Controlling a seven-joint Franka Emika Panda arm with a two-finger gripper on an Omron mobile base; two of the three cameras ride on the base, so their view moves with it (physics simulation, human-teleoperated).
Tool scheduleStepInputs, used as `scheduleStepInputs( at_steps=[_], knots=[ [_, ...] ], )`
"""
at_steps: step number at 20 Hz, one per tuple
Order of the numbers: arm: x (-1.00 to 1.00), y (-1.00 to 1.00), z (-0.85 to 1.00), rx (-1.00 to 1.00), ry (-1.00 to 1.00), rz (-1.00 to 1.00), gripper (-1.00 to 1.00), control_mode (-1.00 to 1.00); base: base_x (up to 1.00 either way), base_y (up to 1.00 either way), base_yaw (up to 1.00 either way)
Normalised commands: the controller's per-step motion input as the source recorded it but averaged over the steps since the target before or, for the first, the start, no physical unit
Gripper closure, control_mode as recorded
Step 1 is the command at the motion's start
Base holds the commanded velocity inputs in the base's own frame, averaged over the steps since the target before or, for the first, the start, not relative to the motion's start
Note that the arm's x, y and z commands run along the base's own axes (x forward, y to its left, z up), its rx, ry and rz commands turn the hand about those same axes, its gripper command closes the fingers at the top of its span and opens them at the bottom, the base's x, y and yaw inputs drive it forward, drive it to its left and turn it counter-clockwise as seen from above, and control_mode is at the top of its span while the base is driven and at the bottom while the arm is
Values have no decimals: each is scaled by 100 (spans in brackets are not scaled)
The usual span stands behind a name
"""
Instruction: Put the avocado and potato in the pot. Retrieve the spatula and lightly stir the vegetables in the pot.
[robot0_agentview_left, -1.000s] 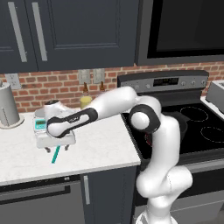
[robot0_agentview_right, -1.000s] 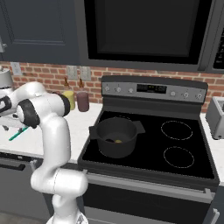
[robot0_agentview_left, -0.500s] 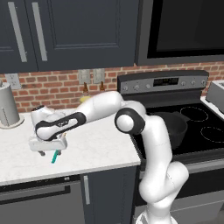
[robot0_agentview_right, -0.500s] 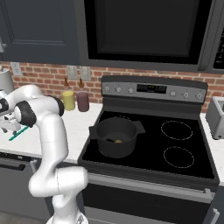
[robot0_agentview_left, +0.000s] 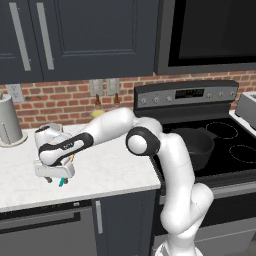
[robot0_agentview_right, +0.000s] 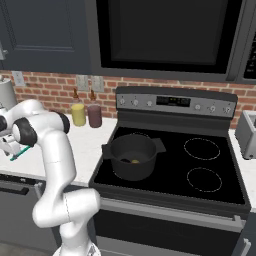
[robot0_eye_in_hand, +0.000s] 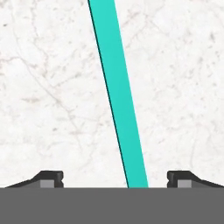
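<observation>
Spatula (robot0_eye_in_hand: 117, 94) handle lies between the spread tool's (robot0_eye_in_hand: 115, 180) fingertips, its blade cut off.

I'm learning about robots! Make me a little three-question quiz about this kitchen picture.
1. True or false: the fingers are squeezed shut on the spatula.
2. Where does the pot sit? A) white counter B) stove C) cabinet
3. Fill in: the spatula's handle is ____ coloured.

Key: 1 false, the fingers stand wide apart with the handle between them. 2 B. 3 teal.
</observation>
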Motion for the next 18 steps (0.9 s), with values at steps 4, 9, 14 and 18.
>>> scheduleStepInputs(
  at_steps=[4, 9, 14, 18],
  knots=[
    [0, -16, -41, 0, 0, -4, -100, -100, 0, 0, 0],
    [-13, -43, -40, 0, -4, 0, -100, -100, 0, 0, 0],
    [-16, -54, -60, 0, -3, 0, -100, -100, 0, 0, 0],
    [0, -38, -88, 2, -4, 0, -100, -100, 0, 0, 0]
  ],
)
